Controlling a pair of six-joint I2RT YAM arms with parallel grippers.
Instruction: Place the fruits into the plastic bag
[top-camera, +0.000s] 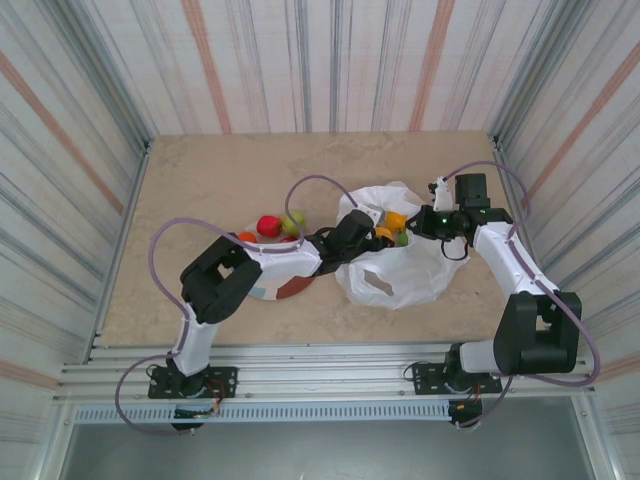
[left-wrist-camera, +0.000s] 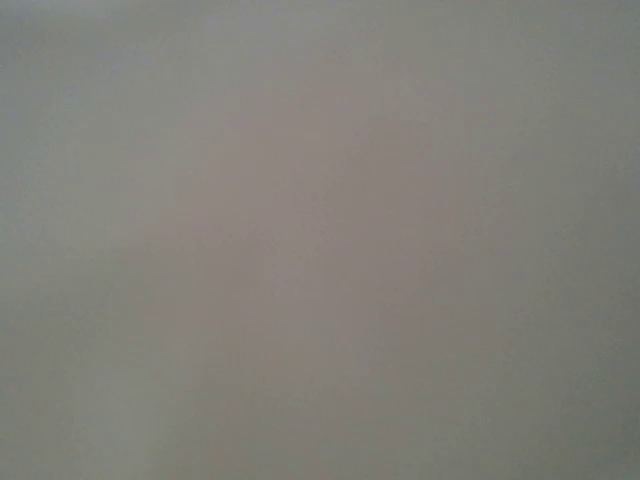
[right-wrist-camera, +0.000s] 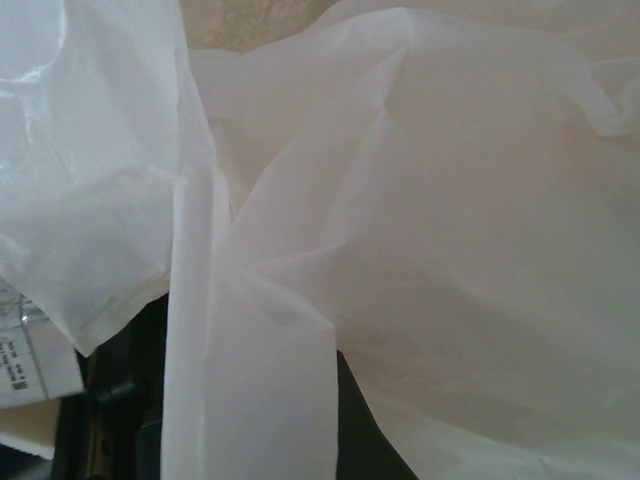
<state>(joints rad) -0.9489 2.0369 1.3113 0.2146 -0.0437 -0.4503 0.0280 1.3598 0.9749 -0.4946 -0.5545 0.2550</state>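
Left gripper (top-camera: 371, 236) pokes into the bag (top-camera: 420, 275) mouth at mid-counter (top-camera: 200, 180); open or loaded, I cannot tell. Right gripper (top-camera: 428, 222) is clamped tight on the bag's far rim. If that thin film slips, the orange fruit (top-camera: 397, 220) at the mouth could roll out. The left arm lies across the plate (top-camera: 292, 288), crowding the red fruit (top-camera: 267, 225) and green fruit (top-camera: 292, 222).

Crumpled white plastic bag (top-camera: 395, 275), orange and green fruits (top-camera: 397, 221) at its mouth, red fruit (top-camera: 267, 225) further left.
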